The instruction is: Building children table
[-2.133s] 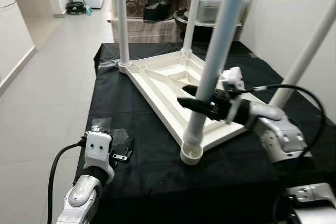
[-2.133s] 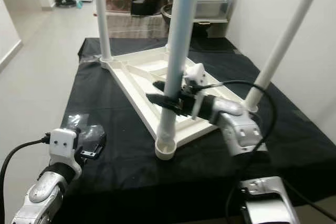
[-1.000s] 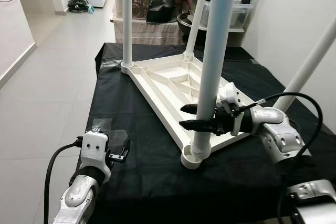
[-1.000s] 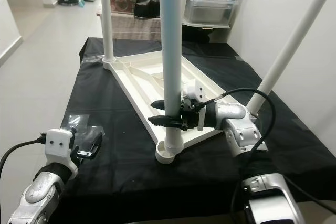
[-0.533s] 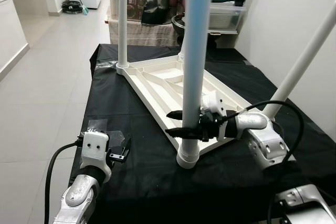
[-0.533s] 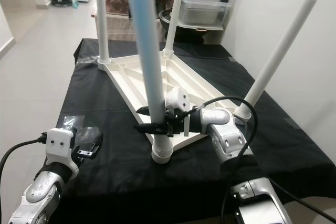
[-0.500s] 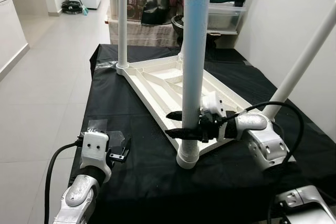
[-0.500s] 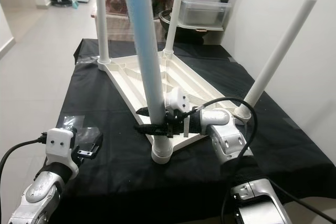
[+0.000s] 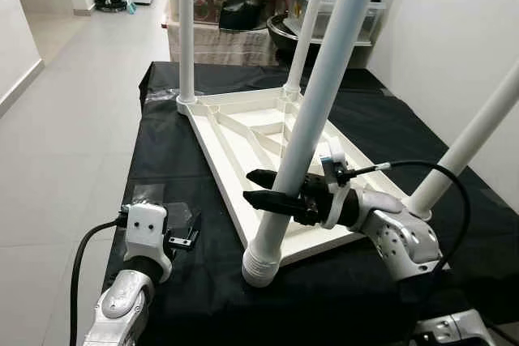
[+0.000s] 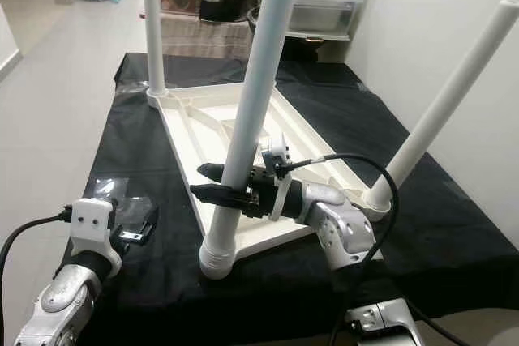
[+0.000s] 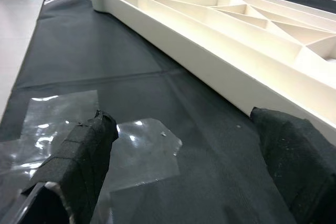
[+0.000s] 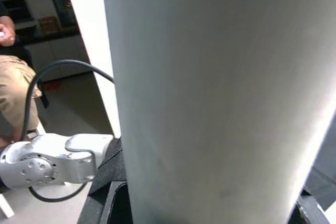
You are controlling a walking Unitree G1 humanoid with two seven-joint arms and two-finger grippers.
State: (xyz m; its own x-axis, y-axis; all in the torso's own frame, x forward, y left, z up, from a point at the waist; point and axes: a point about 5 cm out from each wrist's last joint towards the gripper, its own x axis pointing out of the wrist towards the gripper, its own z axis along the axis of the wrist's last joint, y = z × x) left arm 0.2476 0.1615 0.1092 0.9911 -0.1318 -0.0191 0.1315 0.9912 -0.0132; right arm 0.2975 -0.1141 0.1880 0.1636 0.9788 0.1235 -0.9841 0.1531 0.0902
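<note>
i am clamping my right gripper (image 9: 263, 188) low on the near table leg (image 9: 312, 119), which looks light, stiff and slippery.

- Table top (image 9: 243, 131): cream moulded plastic, smooth, with a faint sheen.
- Table legs (image 9: 312, 123): smooth white plastic tubes, slightly glossy; the near one has a ribbed collar at its foot.
- Cloth (image 9: 174, 160) under it all: black, matt, woven, lightly creased.
- Clear bag (image 11: 139, 150) at 7 o'clock on the cloth: thin glossy film, crinkled.
- Left gripper (image 11: 189, 169): fingers in matt black textured wrap.
- Right gripper (image 9: 268, 188): matt black fingers, silver metal arm.
- Floor (image 9: 73, 95): pale glossy tiles.
</note>
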